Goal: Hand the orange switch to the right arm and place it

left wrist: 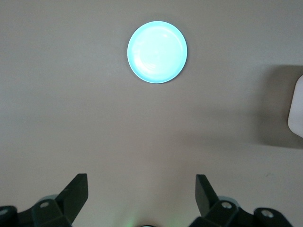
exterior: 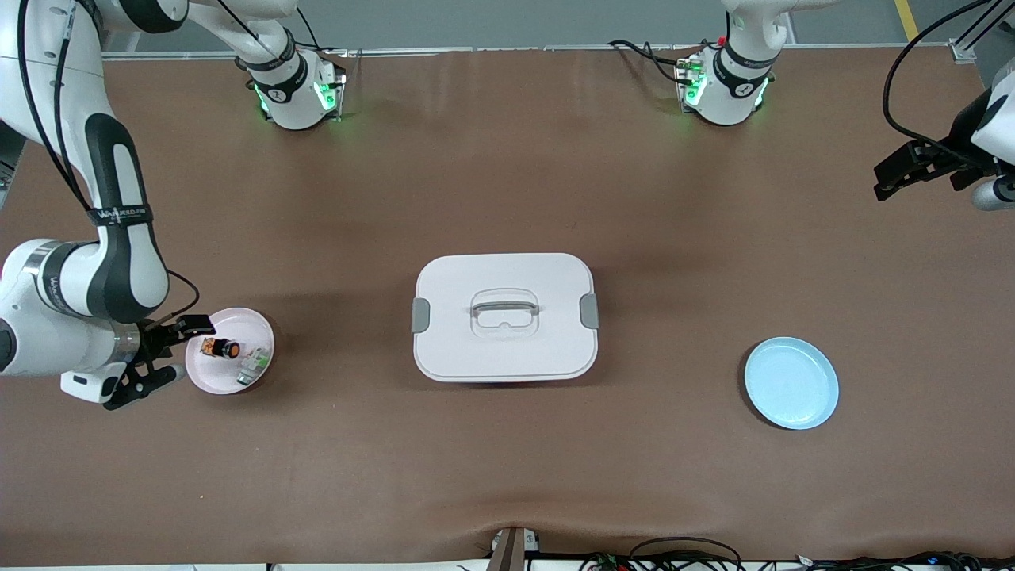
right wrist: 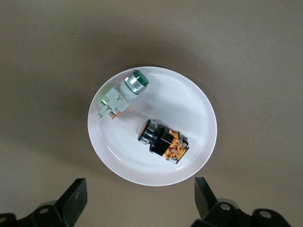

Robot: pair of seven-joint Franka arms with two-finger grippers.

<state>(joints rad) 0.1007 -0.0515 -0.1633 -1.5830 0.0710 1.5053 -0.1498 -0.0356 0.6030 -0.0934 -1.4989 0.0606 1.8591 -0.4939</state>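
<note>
The stubby black orange switch [exterior: 221, 348] lies on its side in a round pink plate [exterior: 208, 376], beside a white-and-green switch, at the right arm's end of the brown-covered table [exterior: 507, 476]. The right gripper [exterior: 164, 355], fingers spread and holding nothing, hovers at the plate's edge. The left gripper [left wrist: 141, 196], also spread wide, waits above bare covering near a round light-blue plate [exterior: 791, 383]; a white lidded box [exterior: 505, 316] sits between the plates.

In your left wrist view, the white rectangular lidded plastic box [left wrist: 297, 109] is cut off by the edge. In the front view, the left arm's black two-finger gripper [exterior: 892, 181] runs partly out of frame.
</note>
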